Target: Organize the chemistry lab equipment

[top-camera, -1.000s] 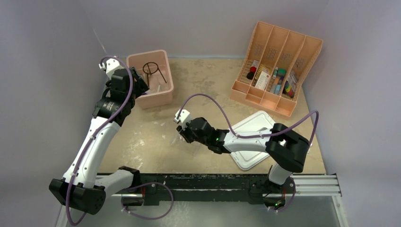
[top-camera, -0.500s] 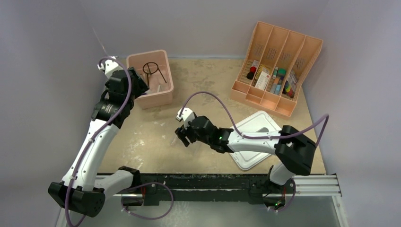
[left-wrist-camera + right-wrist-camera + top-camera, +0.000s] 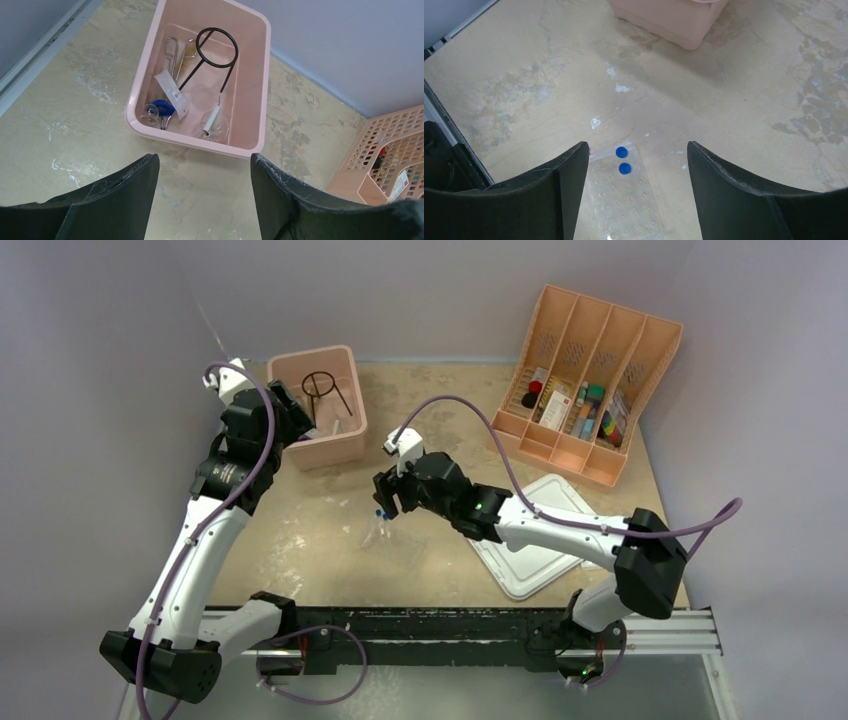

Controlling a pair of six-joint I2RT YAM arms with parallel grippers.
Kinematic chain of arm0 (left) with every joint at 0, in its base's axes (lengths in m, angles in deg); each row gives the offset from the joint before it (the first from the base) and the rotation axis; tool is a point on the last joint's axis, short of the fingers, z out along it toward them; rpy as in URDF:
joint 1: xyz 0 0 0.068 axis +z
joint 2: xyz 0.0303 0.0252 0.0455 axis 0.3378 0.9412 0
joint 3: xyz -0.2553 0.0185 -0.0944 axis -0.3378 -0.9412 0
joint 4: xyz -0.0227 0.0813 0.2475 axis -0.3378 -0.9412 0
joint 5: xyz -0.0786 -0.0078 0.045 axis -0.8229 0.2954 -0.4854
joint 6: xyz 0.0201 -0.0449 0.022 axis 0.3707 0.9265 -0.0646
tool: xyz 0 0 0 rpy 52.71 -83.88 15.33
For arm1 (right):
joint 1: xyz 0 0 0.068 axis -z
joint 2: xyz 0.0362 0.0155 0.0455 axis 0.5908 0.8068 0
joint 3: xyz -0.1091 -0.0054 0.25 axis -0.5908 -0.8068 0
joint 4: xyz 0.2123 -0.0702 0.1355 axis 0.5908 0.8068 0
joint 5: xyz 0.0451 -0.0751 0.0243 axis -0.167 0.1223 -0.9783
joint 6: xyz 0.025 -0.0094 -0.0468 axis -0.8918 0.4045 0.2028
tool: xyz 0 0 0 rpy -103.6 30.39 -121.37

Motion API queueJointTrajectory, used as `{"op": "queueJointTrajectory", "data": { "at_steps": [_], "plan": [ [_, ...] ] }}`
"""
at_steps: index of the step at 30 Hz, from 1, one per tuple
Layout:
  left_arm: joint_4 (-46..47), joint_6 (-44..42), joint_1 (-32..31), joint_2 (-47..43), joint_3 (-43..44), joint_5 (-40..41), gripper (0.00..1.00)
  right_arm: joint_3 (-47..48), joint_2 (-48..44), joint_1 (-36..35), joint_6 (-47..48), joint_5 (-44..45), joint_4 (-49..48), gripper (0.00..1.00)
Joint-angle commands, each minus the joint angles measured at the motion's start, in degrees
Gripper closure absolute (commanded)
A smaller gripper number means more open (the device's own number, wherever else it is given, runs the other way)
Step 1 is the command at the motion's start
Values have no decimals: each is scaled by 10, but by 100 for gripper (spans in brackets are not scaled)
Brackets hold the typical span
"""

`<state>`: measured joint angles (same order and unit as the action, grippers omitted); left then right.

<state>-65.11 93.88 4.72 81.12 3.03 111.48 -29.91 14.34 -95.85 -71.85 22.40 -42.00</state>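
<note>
above the clear plastic tray (image 3: 626, 200), the right gripper (image 3: 636, 149) hangs with jaws wide apart, like the left gripper (image 3: 202, 159), and should move up and away, leaving the blue-capped tubes in place.

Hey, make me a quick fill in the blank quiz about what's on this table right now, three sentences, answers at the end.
The clear plastic tray holds ____ blue caps. The black wire ring lies inside the ____ bin. The left gripper and the right gripper both stand with jaws ____.
Missing words: two, pink, open.
</note>
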Motion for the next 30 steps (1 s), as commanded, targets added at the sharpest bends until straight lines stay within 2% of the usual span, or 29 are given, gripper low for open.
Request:
{"op": "queueJointTrajectory", "data": {
  "at_steps": [1,5,11,16,19,24,30],
  "plan": [
    [31,-13,1,-8,-3,-9,34,44,15,7,-38,1,70,27],
    [35,-28,1,-10,-4,-28,33,61,7,49,-108,23,127,27],
    [62,-45,1,-19,-20,-88,33,111,10,128,-252,92,339,28],
    [91,-49,1,-28,-37,-109,33,96,20,211,-412,150,473,33],
    [92,-55,1,-30,-38,-108,33,78,36,250,-496,160,503,37],
    [88,-59,1,-30,-41,-117,33,84,89,293,-565,150,535,50],
    [86,-58,1,-37,-48,-116,33,116,160,307,-608,175,576,51]
  ]
}}
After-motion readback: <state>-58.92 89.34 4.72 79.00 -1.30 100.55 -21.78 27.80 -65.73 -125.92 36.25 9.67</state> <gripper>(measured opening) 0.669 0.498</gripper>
